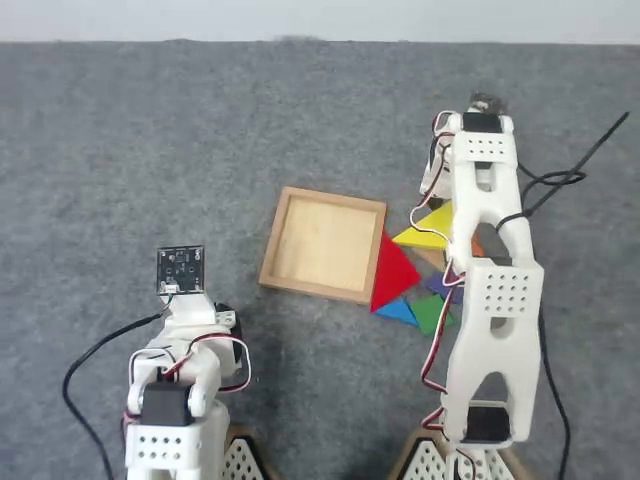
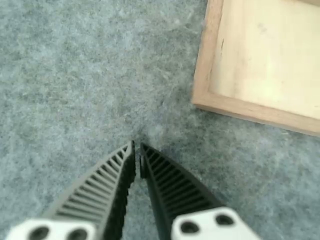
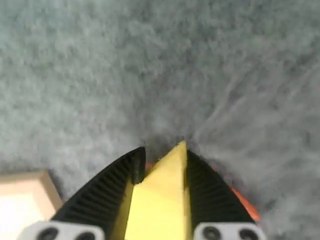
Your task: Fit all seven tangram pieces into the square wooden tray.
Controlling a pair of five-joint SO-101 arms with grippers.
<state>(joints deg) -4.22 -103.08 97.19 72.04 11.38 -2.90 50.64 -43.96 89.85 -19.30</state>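
Two arms, high view: the left arm (image 1: 185, 380) is folded near its base, well apart from the pieces; the right arm (image 1: 490, 290) stretches out over the cluster of pieces.
Wooden tray, high view: the wooden tray (image 1: 325, 245) lies on the grey desk (image 1: 150, 130) with nothing in it.
Pieces, high view: all lie outside the tray on its right. The red triangle (image 1: 393, 272) touches the rim, with the blue piece (image 1: 397, 311), green piece (image 1: 430, 312) and purple piece (image 1: 440, 285) beside it. The yellow triangle (image 1: 428, 228) is farther out, and the arm covers part of the cluster.
Left pincer, left wrist view: the left pincer (image 2: 136, 146) is clenched on nothing, above bare desk near a corner of the tray (image 2: 200, 70).
Right pincer, right wrist view: the right pincer (image 3: 164, 150) grasps the yellow triangle (image 3: 157, 200) by its two edges, the point poking out between the tips. An orange piece (image 3: 242, 200) shows just beneath, and a tray corner (image 3: 20, 195) is near.
Step, as judged: the first piece is gripped, and none is placed yet.
Risk, grip: the tapering edges give little purchase, so the triangle may pivot or squirt out.
Risk, neighbours: the orange piece underneath may be dragged along.
Risk, tray: a tilted piece could catch the rim and shove the loose tray.
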